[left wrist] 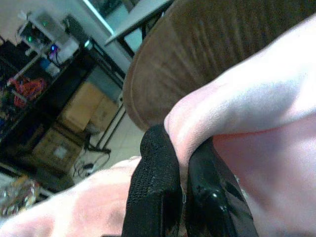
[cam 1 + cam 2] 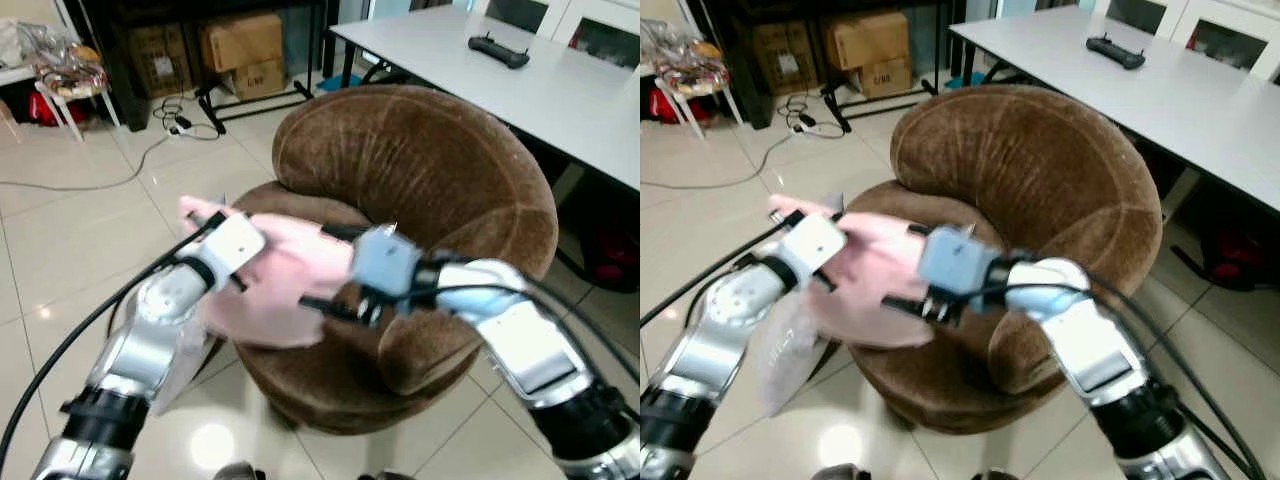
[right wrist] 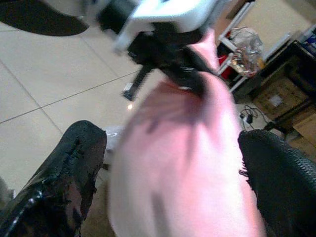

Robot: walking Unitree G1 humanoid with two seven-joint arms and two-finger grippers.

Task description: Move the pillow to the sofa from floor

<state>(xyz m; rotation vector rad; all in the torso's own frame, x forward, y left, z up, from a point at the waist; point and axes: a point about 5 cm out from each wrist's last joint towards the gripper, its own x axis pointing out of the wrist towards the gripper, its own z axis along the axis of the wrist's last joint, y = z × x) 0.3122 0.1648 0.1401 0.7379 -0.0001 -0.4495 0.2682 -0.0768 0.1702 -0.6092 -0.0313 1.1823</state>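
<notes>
Pink pillow (image 2: 275,285): held in the air over the front edge of the brown sofa (image 2: 440,190), above the tiled floor (image 2: 70,250). Left end effector (image 1: 180,197): fingers clamped shut on a fold of the pillow. Right end effector (image 3: 173,182): fingers spread wide, the pillow lying between them. White desk (image 2: 560,90): recorded beyond the sofa, a black controller (image 2: 498,49) on it. Cardboard boxes (image 2: 243,50): noted farthest back.
</notes>
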